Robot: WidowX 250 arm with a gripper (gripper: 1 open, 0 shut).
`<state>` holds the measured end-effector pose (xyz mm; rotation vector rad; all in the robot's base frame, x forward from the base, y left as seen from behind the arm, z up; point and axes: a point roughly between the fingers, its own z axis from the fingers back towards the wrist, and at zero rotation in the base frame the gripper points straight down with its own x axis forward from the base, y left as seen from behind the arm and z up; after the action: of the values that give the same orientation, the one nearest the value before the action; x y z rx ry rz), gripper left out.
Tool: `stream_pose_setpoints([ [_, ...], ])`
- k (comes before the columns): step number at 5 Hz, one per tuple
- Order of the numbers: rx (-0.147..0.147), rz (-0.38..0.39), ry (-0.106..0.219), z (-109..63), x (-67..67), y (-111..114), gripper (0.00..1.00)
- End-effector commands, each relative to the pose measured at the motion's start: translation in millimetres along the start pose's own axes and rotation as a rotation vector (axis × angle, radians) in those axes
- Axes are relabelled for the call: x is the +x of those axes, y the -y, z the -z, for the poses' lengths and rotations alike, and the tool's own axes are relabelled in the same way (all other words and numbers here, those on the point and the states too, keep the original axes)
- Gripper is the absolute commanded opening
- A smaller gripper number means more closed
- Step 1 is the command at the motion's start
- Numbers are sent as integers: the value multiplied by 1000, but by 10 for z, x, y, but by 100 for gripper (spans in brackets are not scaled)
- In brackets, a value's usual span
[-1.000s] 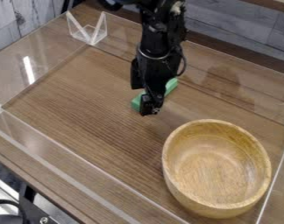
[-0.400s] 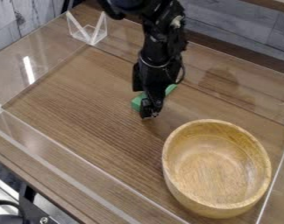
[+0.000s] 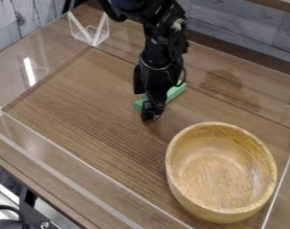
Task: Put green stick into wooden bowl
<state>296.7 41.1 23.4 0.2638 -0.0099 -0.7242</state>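
The green stick [image 3: 173,92] lies flat on the wooden table, and only its two ends show past the black gripper [image 3: 151,106]. The gripper points steeply down over the stick, its fingers straddling it close to the table. The jaws stand open, and whether the fingers touch the stick I cannot tell. The wooden bowl [image 3: 222,170], light tan with a thick rim, sits empty at the lower right, a short way from the gripper.
Clear acrylic walls [image 3: 40,54] ring the table on the left, front and back. A small clear stand [image 3: 88,31] sits at the back left corner. Grey planks run behind the table.
The gripper has sunk slightly over the green stick, which has turned slightly; otherwise nothing has visibly changed.
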Motion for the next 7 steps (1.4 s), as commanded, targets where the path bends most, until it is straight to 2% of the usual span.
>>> stream_pose_setpoints([
  [1, 19, -20, 17, -10, 31, -96, 100],
  [2, 20, -25, 15, 23, 30, -104, 100],
  [3, 18, -32, 13, 49, 32, -98, 0],
  [7, -25, -118, 37, -169, -12, -57, 0],
])
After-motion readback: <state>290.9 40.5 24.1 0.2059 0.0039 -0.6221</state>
